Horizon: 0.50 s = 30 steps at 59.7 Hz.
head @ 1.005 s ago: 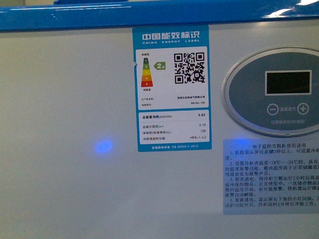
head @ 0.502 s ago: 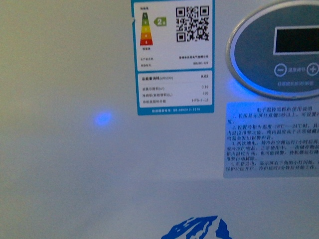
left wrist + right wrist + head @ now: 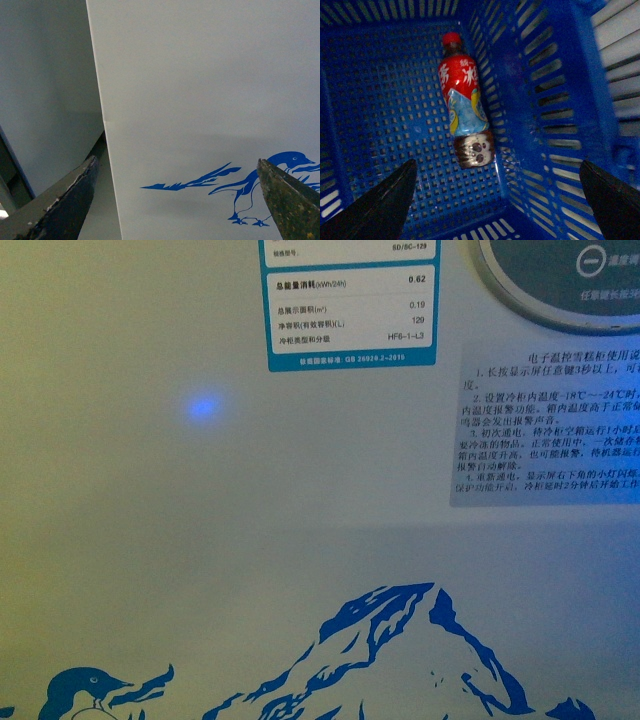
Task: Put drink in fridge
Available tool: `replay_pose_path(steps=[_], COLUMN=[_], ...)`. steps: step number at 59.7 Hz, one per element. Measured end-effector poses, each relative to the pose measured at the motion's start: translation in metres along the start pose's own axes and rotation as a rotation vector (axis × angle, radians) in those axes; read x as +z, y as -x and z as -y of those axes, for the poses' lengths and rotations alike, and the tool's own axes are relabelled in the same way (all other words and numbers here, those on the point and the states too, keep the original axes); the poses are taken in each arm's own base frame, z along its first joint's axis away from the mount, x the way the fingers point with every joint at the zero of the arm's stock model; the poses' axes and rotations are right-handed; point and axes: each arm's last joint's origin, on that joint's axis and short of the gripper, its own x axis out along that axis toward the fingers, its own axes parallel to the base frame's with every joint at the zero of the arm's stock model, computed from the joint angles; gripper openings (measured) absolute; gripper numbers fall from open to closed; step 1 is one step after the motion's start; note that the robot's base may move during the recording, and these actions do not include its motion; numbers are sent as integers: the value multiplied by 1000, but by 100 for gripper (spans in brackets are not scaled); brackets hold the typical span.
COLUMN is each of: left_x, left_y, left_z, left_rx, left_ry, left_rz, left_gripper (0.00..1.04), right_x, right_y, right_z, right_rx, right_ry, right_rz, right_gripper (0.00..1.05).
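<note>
Drink lies on its side on the floor of the blue crate, close along one slotted wall. Right gripper hangs above it, jaws wide, empty. Left gripper faces the fridge front by the penguin picture, jaws wide, empty.

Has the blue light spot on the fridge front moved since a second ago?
Yes. The blue light spot has dropped down the fridge: formerly level with the energy label's bottom edge, now below it.
</note>
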Motion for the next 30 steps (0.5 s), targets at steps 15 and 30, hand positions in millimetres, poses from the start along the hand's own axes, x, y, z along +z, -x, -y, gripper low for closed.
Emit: replay_pose_path(steps=[15,30], left_x=[0,0], left_y=[0,0], left_z=[0,0], left_rx=[0,0], left_ry=[0,0], left_rz=[0,0], left_gripper=[97,97], right_x=[-21,-32], right_y=[-70,-113], right_z=[-26,-35], right_rx=[-49,-55], right_ry=[6,-54], right_rz=[-122,-162], right_gripper=[97,97])
